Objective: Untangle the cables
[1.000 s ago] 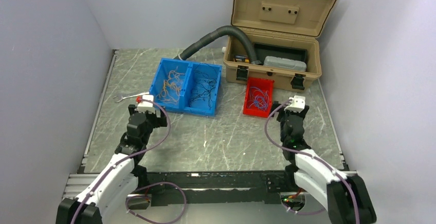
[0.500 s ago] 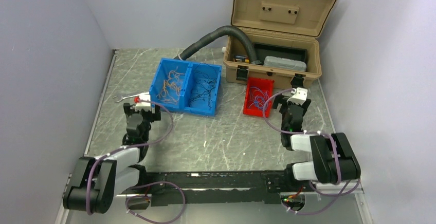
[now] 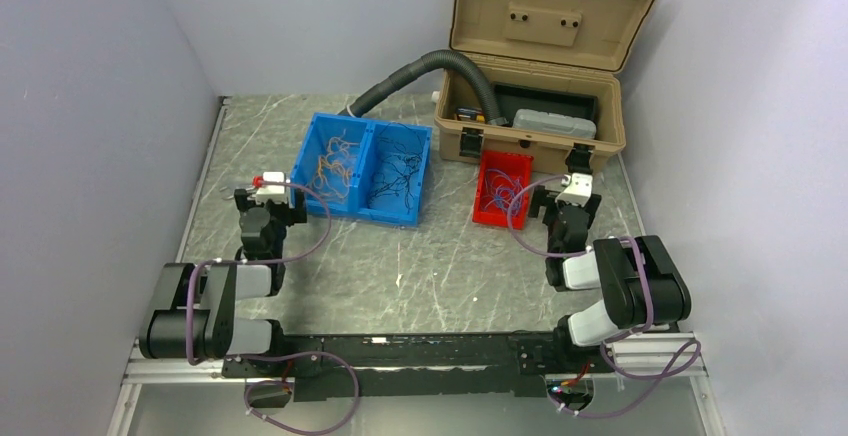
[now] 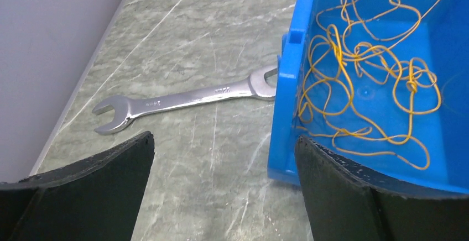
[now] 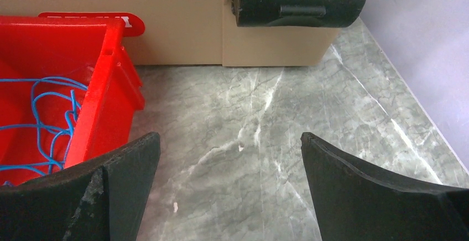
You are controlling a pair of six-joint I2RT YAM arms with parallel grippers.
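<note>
Thin cables lie in tangles in two bins. A yellow-orange tangle (image 4: 365, 80) fills the left compartment of the blue bin (image 3: 362, 216), and dark cables (image 3: 397, 176) lie in its right compartment. Blue cables (image 5: 41, 122) sit in the red bin (image 5: 108, 80). My left gripper (image 4: 224, 139) hangs open and empty over bare table, just off the blue bin's near left corner (image 4: 287, 103). The right gripper (image 5: 230, 136), also open and empty, hovers over the table to the right of the red bin.
A silver wrench (image 4: 182, 98) lies on the table touching the blue bin's left wall. The open tan toolbox (image 3: 530, 106) stands behind the red bin, its black latch (image 5: 298, 0) ahead of the right gripper. A grey corrugated hose (image 3: 420, 66) runs into it. Walls enclose both sides.
Both arms have reached out a little farther over the table. The left gripper has shifted left and farther back, the right one slightly farther back. Both stay open.
</note>
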